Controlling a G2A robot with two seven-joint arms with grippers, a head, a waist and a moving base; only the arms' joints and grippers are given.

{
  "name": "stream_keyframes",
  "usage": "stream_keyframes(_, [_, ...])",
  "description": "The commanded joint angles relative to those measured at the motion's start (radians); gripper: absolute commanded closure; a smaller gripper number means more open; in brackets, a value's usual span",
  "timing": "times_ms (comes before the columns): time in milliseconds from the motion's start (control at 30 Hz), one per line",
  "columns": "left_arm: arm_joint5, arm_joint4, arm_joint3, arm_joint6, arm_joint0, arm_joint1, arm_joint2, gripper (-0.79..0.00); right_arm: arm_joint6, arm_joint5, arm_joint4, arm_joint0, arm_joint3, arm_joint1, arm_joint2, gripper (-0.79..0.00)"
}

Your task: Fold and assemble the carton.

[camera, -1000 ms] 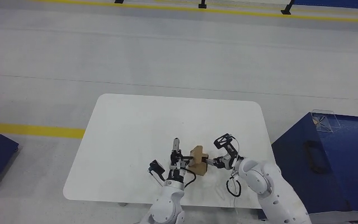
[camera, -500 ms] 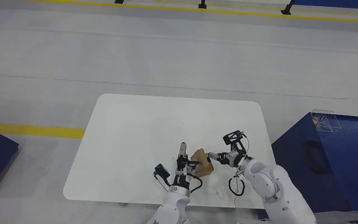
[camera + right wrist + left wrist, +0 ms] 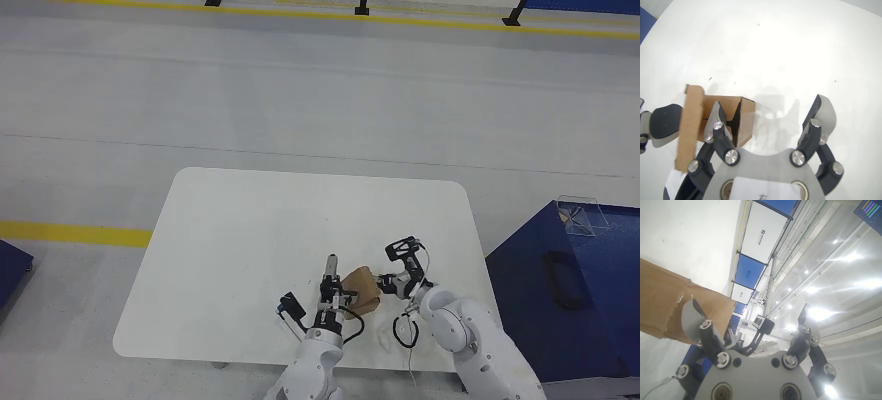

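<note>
Change: against one second earlier, the carton (image 3: 362,287) and the left hand (image 3: 335,280) lie slightly further toward 3 o'clock. Since half a second ago, the right wrist has drawn in toward the carton from 3 o'clock.

Setting: pale grey floor (image 3: 300,90) with yellow lines (image 3: 75,234) at 12 and 9 o'clock; a blue cabinet (image 3: 560,300) stands at 3 o'clock of the white, round-cornered worktop (image 3: 250,230).

Carton: brown, on the worktop's 5 o'clock part near the front edge, between the two hands. One flap (image 3: 690,123) stands out edge-on on the side toward the left hand, and a dark gap between panels faces the right wrist. Its long axis cannot be told.

Hands: the left hand (image 3: 747,307) is spread wide, one finger (image 3: 694,321) against the carton's side, gripping nothing. The right hand (image 3: 769,103) is likewise spread, one finger (image 3: 715,117) at the carton's end, the other over bare worktop.
</note>
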Motion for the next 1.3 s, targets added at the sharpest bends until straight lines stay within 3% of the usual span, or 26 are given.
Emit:
stream_keyframes(0, [0.019, -0.005, 0.012, 0.006, -0.01, -0.003, 0.001, -0.785, 0.02, 0.014, 0.021, -0.009, -0.013, 0.006, 0.051, -0.785])
stream_keyframes(233, [0.039, -0.009, 0.041, 0.01, -0.04, -0.012, 0.01, -0.785, 0.103, -0.023, 0.193, -0.027, -0.039, 0.017, 0.167, -0.785])
stream_keyframes(500, [0.017, 0.01, 0.019, -0.007, -0.032, -0.01, 0.015, -0.785, 0.102, -0.024, 0.194, -0.029, -0.038, 0.017, 0.165, -0.785])
stream_keyframes(633, [0.155, 0.039, -0.103, -0.044, -0.005, 0.002, -0.003, -0.785, 0.091, -0.005, 0.206, -0.038, -0.043, 0.017, 0.176, -0.785])
stream_keyframes(800, [0.423, 0.12, -0.359, -0.236, 0.077, 0.044, -0.082, -0.785, 0.113, 0.02, 0.256, -0.038, -0.045, 0.018, 0.195, -0.785])
stream_keyframes(867, [0.48, 0.147, -0.442, -0.281, 0.11, 0.058, -0.125, -0.785, 0.148, 0.012, 0.279, -0.034, -0.04, 0.02, 0.201, -0.785])
stream_keyframes(1200, [0.485, 0.15, -0.451, -0.283, 0.116, 0.059, -0.129, -0.785, 0.157, 0.011, 0.283, -0.031, -0.04, 0.021, 0.203, -0.785])
stream_keyframes(1267, [0.484, 0.253, -0.43, -0.294, 0.093, 0.066, -0.122, -0.785, 0.181, 0.008, 0.317, -0.034, -0.027, 0.019, 0.194, -0.785])
